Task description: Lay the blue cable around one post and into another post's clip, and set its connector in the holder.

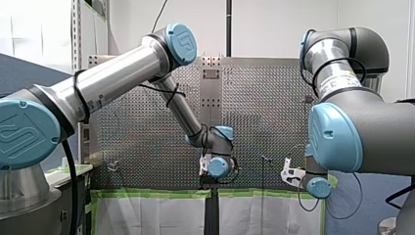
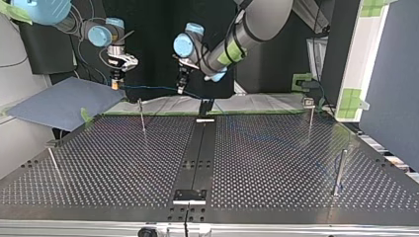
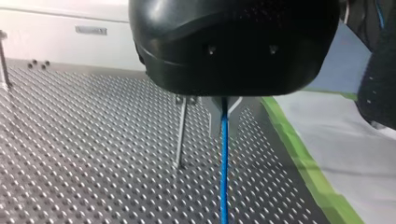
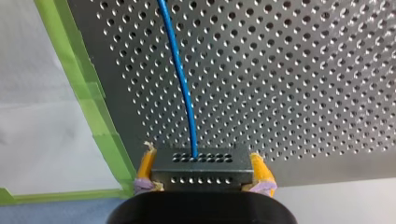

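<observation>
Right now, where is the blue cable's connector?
In the right wrist view the connector sits clamped between my right gripper's yellow-padded fingers, at the perforated table's edge, the blue cable running out of it.

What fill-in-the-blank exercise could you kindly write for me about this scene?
The pads of my right tool, which grips the connector, are ____.
The cable pinched by my left tool is ____.
The tape along the table's edge is ____.
Missing words: yellow; blue; green.
</observation>
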Motion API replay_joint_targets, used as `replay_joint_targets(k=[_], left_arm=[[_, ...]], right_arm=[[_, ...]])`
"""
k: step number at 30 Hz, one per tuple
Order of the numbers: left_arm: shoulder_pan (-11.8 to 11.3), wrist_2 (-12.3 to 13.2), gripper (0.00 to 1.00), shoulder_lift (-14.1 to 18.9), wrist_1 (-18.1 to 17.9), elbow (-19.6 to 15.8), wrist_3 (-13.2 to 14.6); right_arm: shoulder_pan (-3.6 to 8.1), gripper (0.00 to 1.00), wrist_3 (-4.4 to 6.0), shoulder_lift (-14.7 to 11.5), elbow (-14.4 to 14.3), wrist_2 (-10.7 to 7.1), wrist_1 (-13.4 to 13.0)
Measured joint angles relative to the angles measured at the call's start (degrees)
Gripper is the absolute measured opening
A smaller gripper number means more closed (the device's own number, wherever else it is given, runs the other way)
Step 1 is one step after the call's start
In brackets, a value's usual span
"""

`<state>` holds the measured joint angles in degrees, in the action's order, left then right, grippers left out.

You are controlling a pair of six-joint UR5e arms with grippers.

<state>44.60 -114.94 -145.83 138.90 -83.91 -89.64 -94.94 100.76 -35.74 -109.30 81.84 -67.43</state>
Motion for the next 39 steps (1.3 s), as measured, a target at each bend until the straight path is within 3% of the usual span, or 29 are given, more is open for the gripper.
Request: replay_joint_targets(k=[8,17,26,33,39], left_arm=[[1.7,-0.2,0.0,-1.1,-0.9,1.3,-0.9],[2.6,-0.6,0.0,-4.6,2.0,5.8,-1.3],[3.1,-0.2,0.0,-5.2,2.5,8.3,-2.7],[3.8,0.2,0.0,-5.8,2.9,9.9,-4.2],[4.9,0.3,0.0,-8.2,5.1,12.5,-4.9]], right_arm=[[0.73,0.0,0.36,0.0,0.0,1.77,0.0],[2.45,0.0,2.82,0.0,0.1,3.42,0.3],[4.82,0.0,4.68,-0.1,0.4,4.08,1.1],[6.27,0.0,5.19,0.0,1.3,4.18,2.0],[6.7,0.0,5.31,0.0,3.0,4.34,3.7]])
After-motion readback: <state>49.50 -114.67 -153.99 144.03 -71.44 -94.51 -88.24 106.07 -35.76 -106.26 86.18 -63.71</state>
